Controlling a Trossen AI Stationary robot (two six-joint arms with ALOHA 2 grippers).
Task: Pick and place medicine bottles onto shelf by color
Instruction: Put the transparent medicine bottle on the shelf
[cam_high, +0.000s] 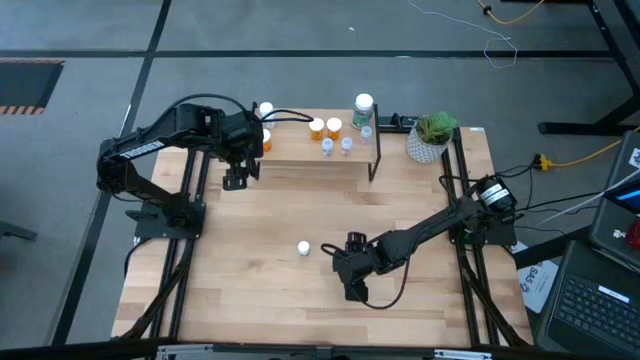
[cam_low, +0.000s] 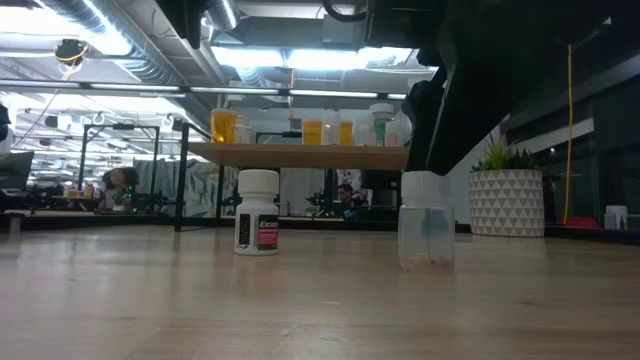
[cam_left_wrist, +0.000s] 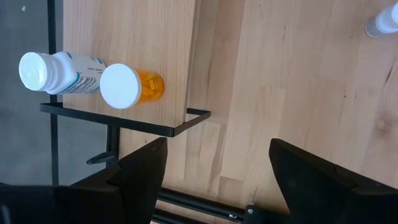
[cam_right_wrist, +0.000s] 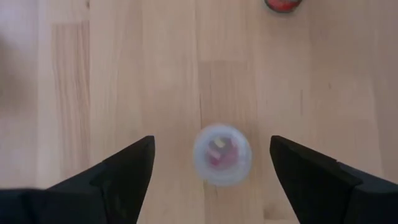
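The right gripper (cam_right_wrist: 211, 163) hangs over the near middle of the desk (cam_high: 260, 290) with its fingers (cam_right_wrist: 118, 177) spread wide, and a small clear bottle (cam_right_wrist: 222, 154) stands upright on the wood between them, touching neither. In the low view that clear bottle (cam_low: 427, 221) has a white cap and a few small pills at its bottom. Just to its left on the desk stands a white bottle (cam_high: 303, 248) with a red label, apart from the gripper.

The left gripper (cam_high: 236, 176) hovers at the left end of the shelf (cam_high: 300, 163), its fingers (cam_left_wrist: 140, 171) also wide apart and holding nothing. Just beyond them, at that end of the shelf, an orange bottle (cam_left_wrist: 127, 86) and a white bottle with a printed label (cam_left_wrist: 59, 72) stand side by side, touching.

Further right along the shelf are two more orange bottles (cam_high: 325, 128), two tiny clear bottles (cam_high: 337, 146) in front of them, and a larger bottle with a green label (cam_high: 362, 110) at the far right. A potted plant (cam_high: 432, 137) sits on the desk beyond the shelf's right end
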